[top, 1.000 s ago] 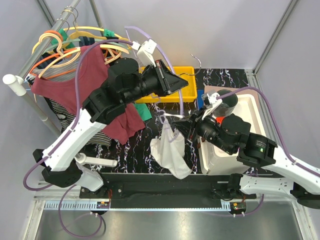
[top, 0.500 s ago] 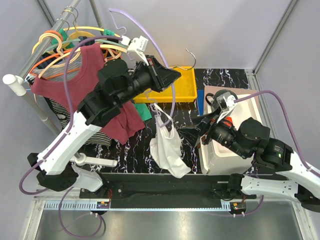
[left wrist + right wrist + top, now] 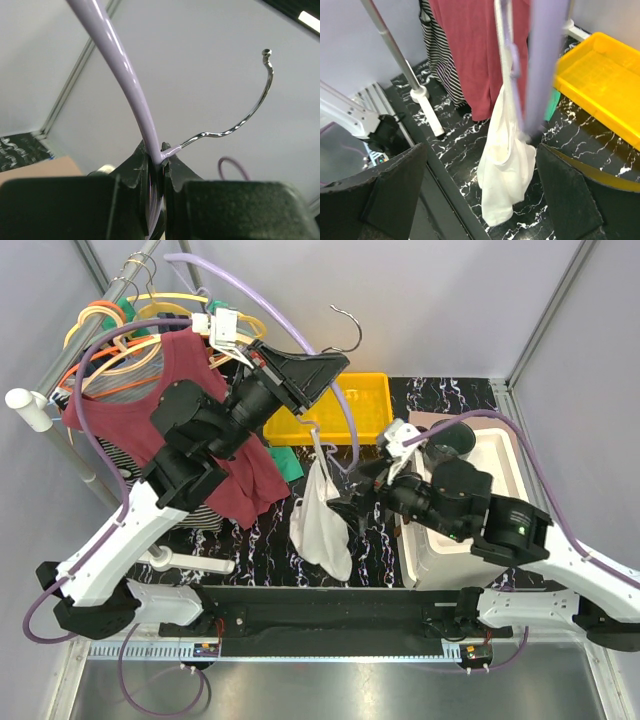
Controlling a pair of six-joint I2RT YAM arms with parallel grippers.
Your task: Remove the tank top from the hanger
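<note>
The left gripper [image 3: 161, 156] clamps the hanger [image 3: 222, 132]. The tank top [image 3: 322, 520] hangs below, beside the right gripper [image 3: 350, 506], spread wide. The straps look blurry.

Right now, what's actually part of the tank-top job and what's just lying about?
In the job: white tank top, lilac hanger it hangs from, left hand shut on the hanger, right hand open near the top.
Lying about: maroon top, striped garment, spare hangers on the rack, yellow tray, white bin.

left hand [image 3: 333, 359]: raised high, clamped tight | right hand [image 3: 349, 505]: lower, spread wide, pointing left
</note>
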